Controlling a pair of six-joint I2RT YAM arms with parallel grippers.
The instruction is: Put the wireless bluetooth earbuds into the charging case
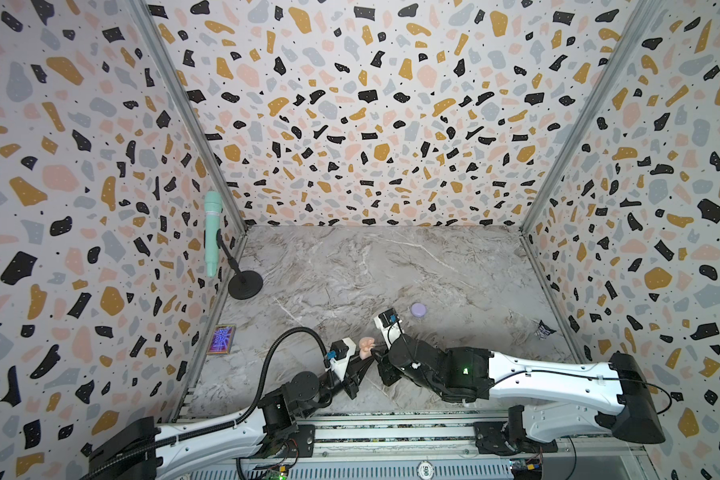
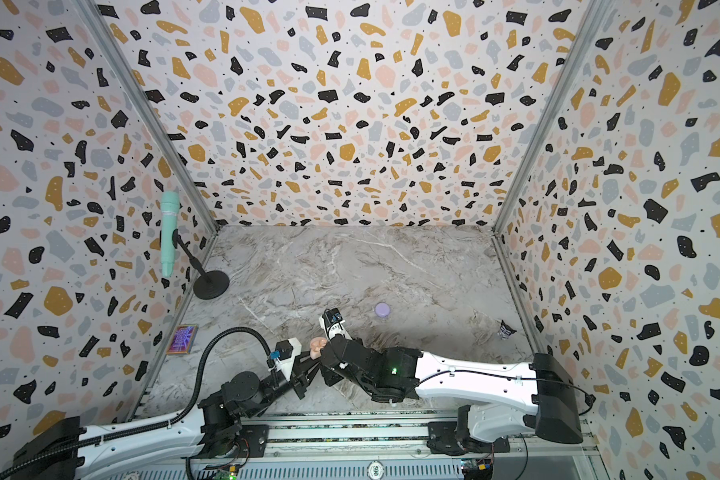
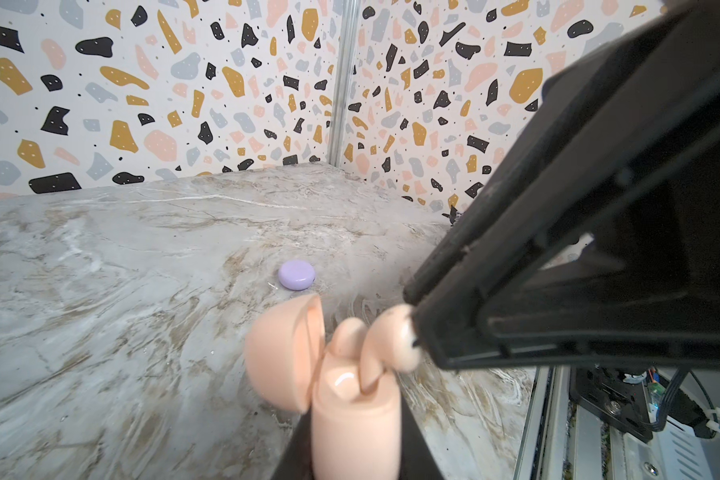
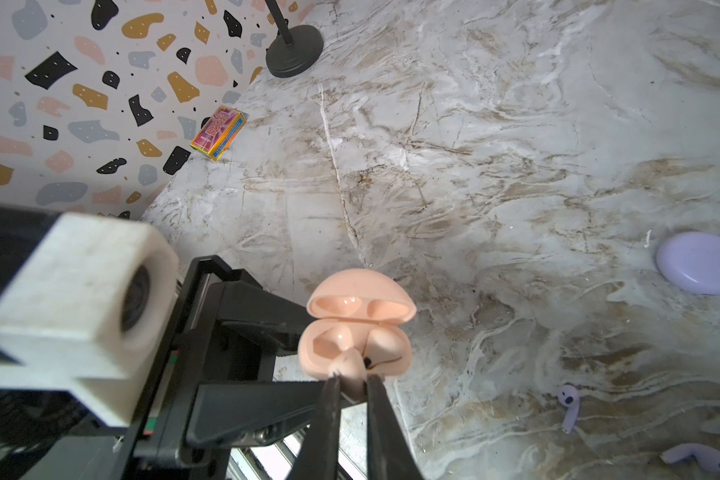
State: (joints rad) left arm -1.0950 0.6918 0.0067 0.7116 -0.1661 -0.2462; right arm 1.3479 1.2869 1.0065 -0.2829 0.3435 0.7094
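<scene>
The right end effector [image 4: 352,376] is pinching a pale pink earbud [image 4: 347,365] by its rounded head, jaws almost closed, and is pointing its stem into a well of the pink charging case [image 4: 352,336]. The left end effector [image 3: 356,440] is clamping that case tightly by its lower body, with the lid [image 4: 360,293] standing open. Farther out on the worktop [image 4: 516,166], the lavender case [image 4: 701,262] is sitting shut and two lavender earbuds [image 4: 568,409] are lying loose near it. The bud is looking light, rigid and glossy, so it is probably going to slip or twist easily. Gripping across the head is leaving the stem free to slide home.
</scene>
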